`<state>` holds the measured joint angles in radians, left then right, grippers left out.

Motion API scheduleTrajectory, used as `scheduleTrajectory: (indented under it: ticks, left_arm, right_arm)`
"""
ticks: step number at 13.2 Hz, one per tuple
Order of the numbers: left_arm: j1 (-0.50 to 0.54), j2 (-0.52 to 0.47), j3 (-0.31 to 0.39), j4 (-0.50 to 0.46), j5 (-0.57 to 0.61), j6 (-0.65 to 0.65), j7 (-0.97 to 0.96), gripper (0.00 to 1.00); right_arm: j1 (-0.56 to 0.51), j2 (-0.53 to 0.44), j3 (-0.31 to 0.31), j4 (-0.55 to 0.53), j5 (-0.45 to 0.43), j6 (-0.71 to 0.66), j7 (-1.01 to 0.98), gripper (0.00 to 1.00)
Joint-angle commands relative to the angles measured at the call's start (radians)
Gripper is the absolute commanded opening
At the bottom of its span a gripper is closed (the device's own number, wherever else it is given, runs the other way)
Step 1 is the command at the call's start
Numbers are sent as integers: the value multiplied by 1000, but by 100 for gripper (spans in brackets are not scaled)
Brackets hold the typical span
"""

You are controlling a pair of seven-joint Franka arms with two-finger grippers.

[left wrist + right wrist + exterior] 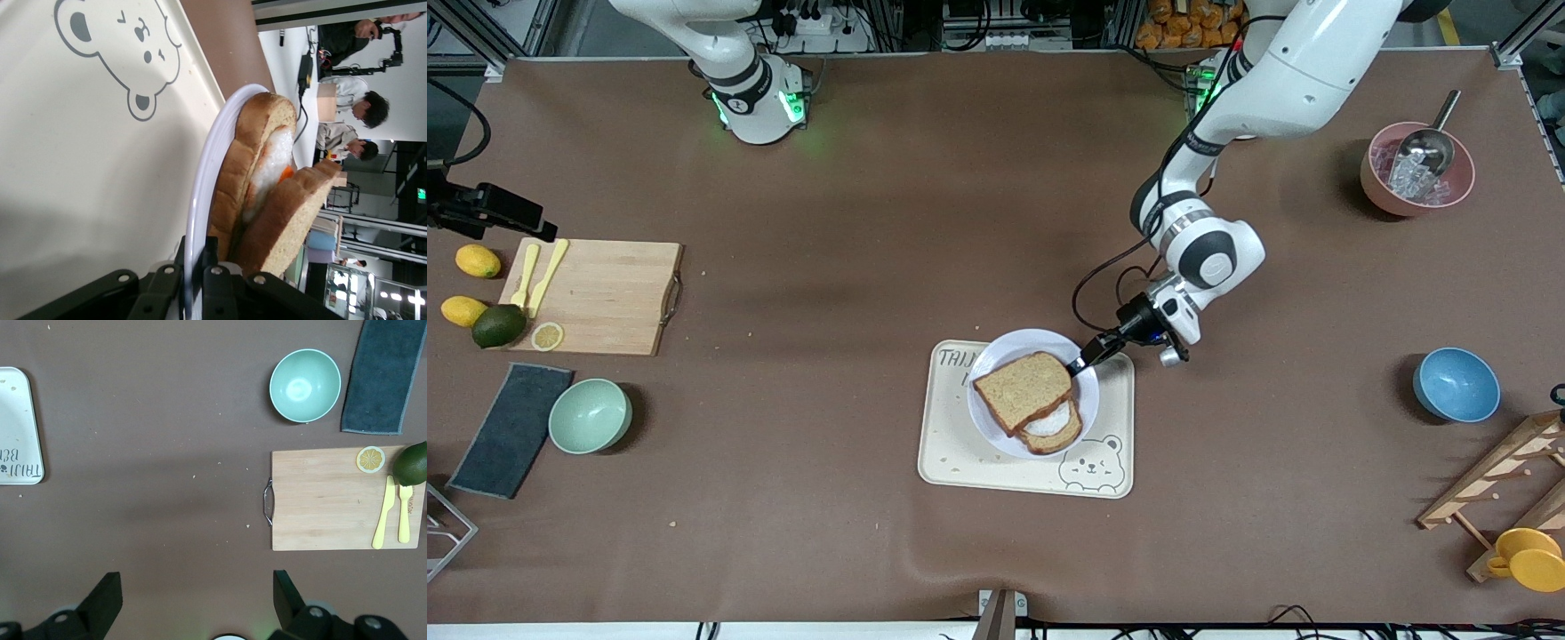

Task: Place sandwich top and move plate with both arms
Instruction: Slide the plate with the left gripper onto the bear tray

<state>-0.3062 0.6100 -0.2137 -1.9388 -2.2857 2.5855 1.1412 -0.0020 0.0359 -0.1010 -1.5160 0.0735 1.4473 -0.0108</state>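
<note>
Front view: the plate [996, 351] is held above the bear-printed tray [960, 462] near the table's middle. The sandwich top [1023, 388] lies on the plate, overlapping the egg-topped slice [1056, 427]; it is skewed, one corner pointing toward the right arm's end of the table, and it covers the part of the lower slice farther from the camera. The left gripper [1083, 360] is at the plate rim on the side toward the left arm's end, fingers closed on the plate's edge. The right arm waits away from its base; its gripper is at the left edge of this view.

Left wrist view: the fingers [220, 287] pinch the plate [207, 180] rim edge-on. Only this view shows the stack from the side: white and orange egg [273, 167] is sandwiched between the lower slice [250, 153] and the sandwich top [293, 213], which rests tilted.

Right wrist view: the right gripper [193, 603] hangs with fingers spread wide and empty above bare table, with the cutting board [320, 500], mint bowl [305, 385] and a tray [17, 420] corner in sight.
</note>
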Motion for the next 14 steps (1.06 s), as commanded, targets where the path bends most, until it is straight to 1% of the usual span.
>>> scheduleTrajectory:
  ticks: [1,4,7,11,12,14]
  left_arm:
    - [-10,65,0,99,-38,35,-1,0]
    - [-11,100,0,145,-43,44,2,0]
    - [-34,161,2,221,-51,82,3,0]
    - [-51,172,11,230,-51,84,6,0]
    - [-51,172,11,230,-48,85,6,16]
    - [-53,178,11,228,-44,87,8,100]
  right_arm:
    - [0,-5,3,-7,2,-5,12,100]
    - [3,-5,3,-10,2,-2,12,100]
    - [4,-5,3,-12,2,-2,12,100]
    - [2,-5,3,-12,2,-4,11,100]
    - [2,-5,3,-12,2,-4,11,100]
    - [4,-5,3,-12,2,-4,11,100]
